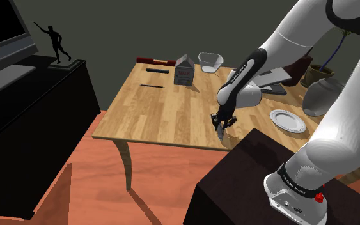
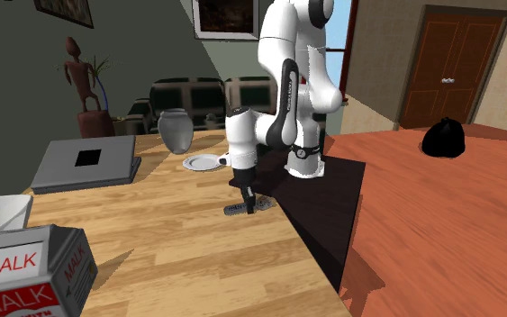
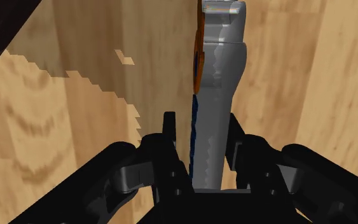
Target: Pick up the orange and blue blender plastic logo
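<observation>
Wrist view: the end effector (image 3: 201,127) is open around the grey, orange-and-blue-edged blender logo (image 3: 222,63), whose long axis points straight out beyond the fingers (image 3: 169,137). Shoulder view: it sits right of centre, by the near edge of the wooden surface (image 1: 165,102).

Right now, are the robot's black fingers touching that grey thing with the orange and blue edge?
Not both of them. In the wrist view only the right finger is up by the side of the grey logo piece, with a gap showing at the left one.

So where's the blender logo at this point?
The logo lies between the fingers of the claw, at the near edge of the wooden table in the shoulder view, beside the dark stand, near the white plate.
</observation>
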